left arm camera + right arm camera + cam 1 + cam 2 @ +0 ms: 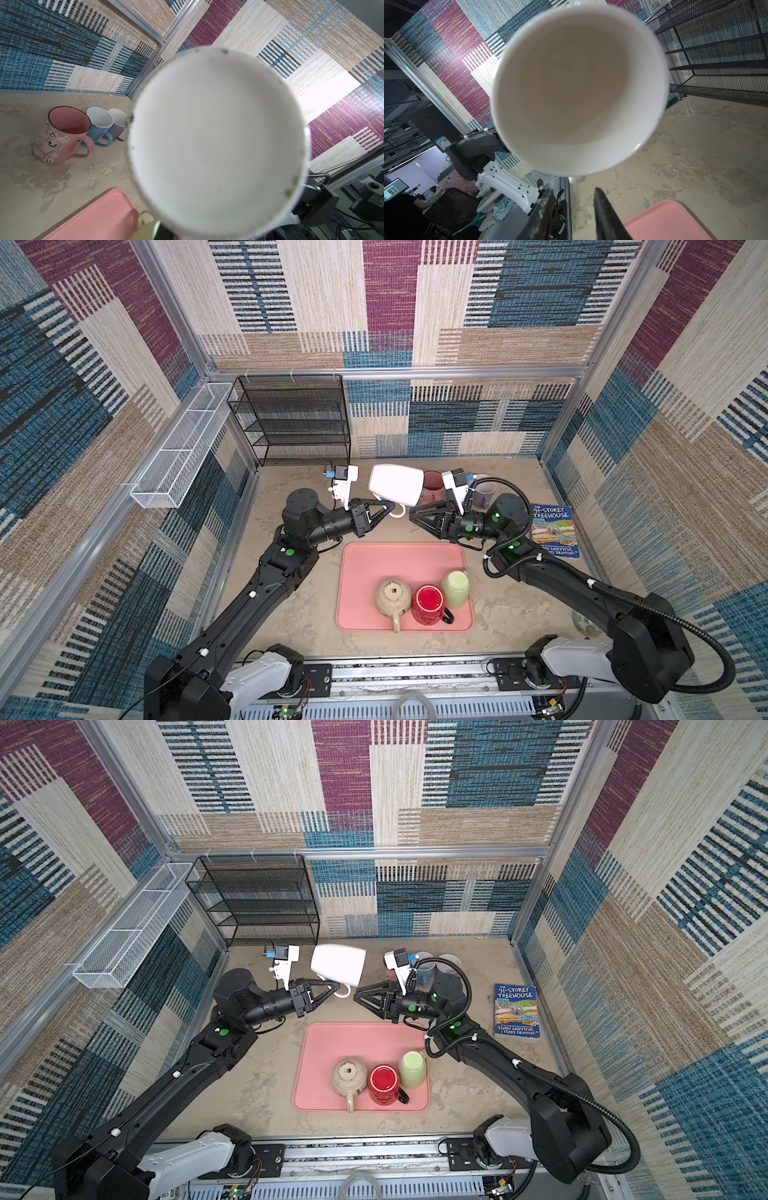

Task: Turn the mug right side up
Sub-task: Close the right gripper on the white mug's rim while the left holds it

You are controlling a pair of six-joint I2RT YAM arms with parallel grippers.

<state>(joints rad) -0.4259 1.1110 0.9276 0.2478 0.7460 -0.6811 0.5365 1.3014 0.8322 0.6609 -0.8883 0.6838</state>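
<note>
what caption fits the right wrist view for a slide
White mug in the air on its side, open mouth facing the camera, right gripper open just short of its handle.

white mug [395,485]: edges are being blurred in both top views.
left gripper [392,507]: is being hidden behind the white mug in its wrist view.
purple mug [115,129]: is being half covered.

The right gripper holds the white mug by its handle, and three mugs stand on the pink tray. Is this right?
No: the left gripper holds the white mug by its handle, as both top views show; the right gripper holds nothing. The rest stands.
</note>
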